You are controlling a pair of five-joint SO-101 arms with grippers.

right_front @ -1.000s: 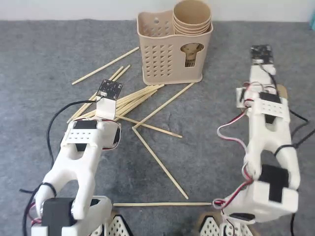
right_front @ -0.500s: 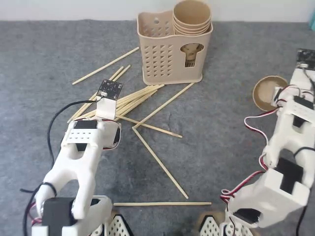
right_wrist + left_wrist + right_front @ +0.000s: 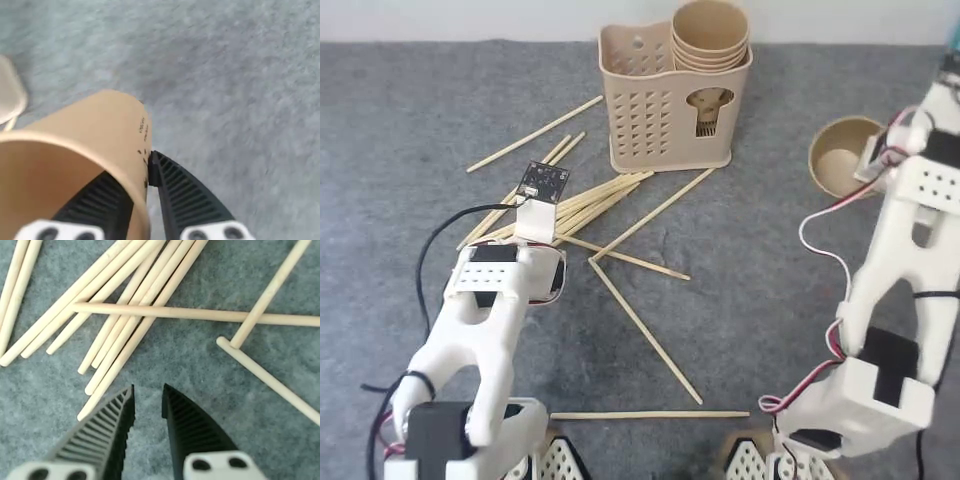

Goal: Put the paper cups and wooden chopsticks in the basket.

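- High view: the left arm point(image 3: 485, 310) is stretched from the near-left base toward the far side. Its wrist is bent down over the bundle of wooden chopsticks point(image 3: 595, 197) lying on the grey mat point(image 3: 760, 250).
- Left wrist view: the left gripper point(image 3: 148, 390) is shown released. Its jaws are a little apart with nothing between them, poised near the ends of the bundled sticks.
- High view: the right arm point(image 3: 905, 250) is raised along the right side and extended toward the far edge. A paper cup point(image 3: 840, 155) is held tilted at its tip, right of the basket point(image 3: 650, 125) and apart from it. Whether the cup touches the mat cannot be told.
- Right wrist view: the right gripper point(image 3: 135, 172) is clenched on the cup's wall, with one finger inside the rim and one outside.
- High view: a stack of cups point(image 3: 710, 35) stands in the basket's right compartment.
- High view: a single chopstick point(image 3: 650, 414) lies crosswise at the near edge, between the two arm bases.
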